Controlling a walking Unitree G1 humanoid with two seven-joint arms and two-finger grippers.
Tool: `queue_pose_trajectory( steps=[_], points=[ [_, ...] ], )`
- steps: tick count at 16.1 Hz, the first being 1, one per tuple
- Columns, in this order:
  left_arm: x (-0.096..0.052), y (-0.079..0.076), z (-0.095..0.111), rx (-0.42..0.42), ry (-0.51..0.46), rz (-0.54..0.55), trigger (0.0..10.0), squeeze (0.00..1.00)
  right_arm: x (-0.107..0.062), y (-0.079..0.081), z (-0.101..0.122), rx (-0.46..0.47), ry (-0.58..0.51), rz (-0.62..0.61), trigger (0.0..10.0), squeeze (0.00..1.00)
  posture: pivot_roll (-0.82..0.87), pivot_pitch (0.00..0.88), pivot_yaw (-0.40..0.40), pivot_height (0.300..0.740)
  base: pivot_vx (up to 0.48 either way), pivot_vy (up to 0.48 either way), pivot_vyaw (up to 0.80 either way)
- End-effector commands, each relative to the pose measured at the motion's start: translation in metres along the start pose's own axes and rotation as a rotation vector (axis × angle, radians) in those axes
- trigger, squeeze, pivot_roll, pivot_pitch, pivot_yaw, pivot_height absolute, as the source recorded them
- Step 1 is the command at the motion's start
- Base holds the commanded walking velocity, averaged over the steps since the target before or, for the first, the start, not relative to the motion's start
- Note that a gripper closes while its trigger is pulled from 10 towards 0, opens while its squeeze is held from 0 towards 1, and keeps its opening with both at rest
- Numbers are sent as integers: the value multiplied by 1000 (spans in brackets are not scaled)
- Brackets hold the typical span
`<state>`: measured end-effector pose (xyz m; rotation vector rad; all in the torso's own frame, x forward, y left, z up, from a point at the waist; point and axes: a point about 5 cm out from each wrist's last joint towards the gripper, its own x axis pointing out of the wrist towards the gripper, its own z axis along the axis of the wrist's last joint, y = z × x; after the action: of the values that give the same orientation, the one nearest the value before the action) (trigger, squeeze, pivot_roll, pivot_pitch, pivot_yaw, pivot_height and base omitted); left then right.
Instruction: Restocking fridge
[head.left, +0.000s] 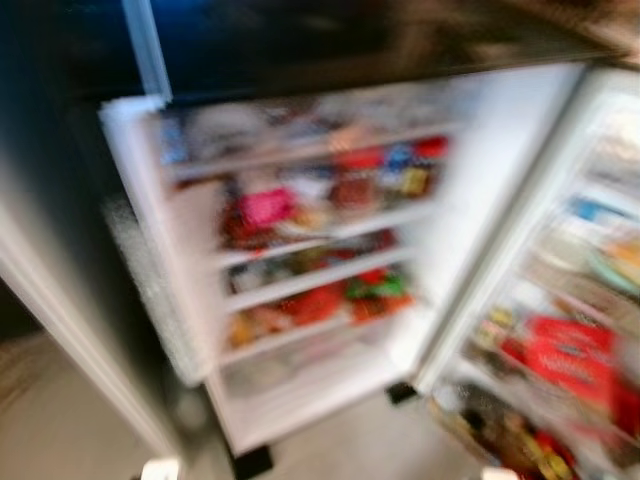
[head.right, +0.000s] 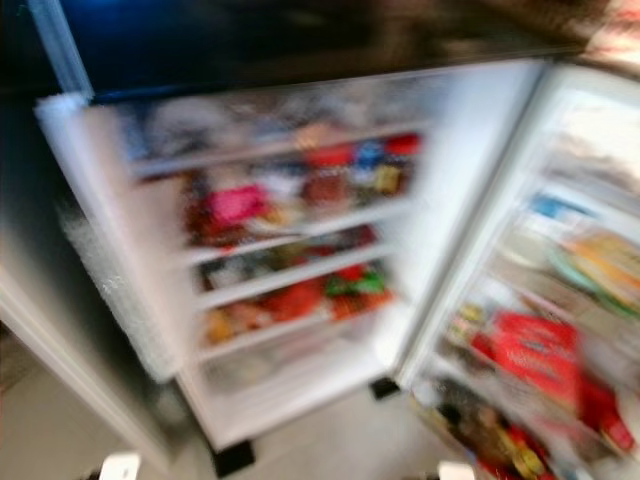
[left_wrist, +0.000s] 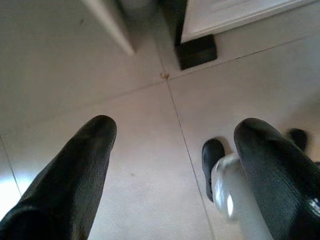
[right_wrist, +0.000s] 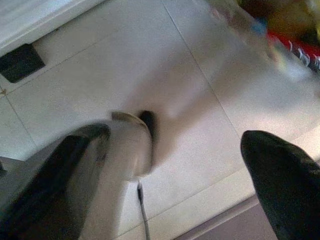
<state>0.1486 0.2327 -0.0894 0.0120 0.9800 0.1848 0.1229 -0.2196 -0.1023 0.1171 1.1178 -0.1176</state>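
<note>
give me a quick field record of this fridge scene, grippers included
view quality: head views blurred
fridge: open, white interior wall between the shelves and the open door
compartment shelves: several tiers packed with colourful items, too blurred to identify
pink item: on an upper-middle shelf
red packages: low in the open door
floor: pale tiles
left gripper: open, empty, pointing down at the floor
right gripper: open, empty, over the tiles near the fridge base
task status: nothing held yet
</note>
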Motion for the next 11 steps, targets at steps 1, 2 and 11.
queue_pose_trajectory(
  steps=[1, 2, 11],
  points=[
    [1, -9, 3, 5, -3, -25, 10000, 0, -2, -9, 1, -5, 1, -22, 10000, 0, 11, 0, -13, 740, 0, 255, -719],
    [1, -9, 3, 6, -2, -26, 10000, 0, -2, -9, 1, -5, 1, -23, 10000, 0, 12, 0, -13, 740, 0, 255, -719],
    [2, -11, 4, 16, -5, -33, 10000, 0, -1, -8, 2, -5, -8, -18, 10000, 0, 13, 0, -14, 740, 0, 85, -239]
  ],
)
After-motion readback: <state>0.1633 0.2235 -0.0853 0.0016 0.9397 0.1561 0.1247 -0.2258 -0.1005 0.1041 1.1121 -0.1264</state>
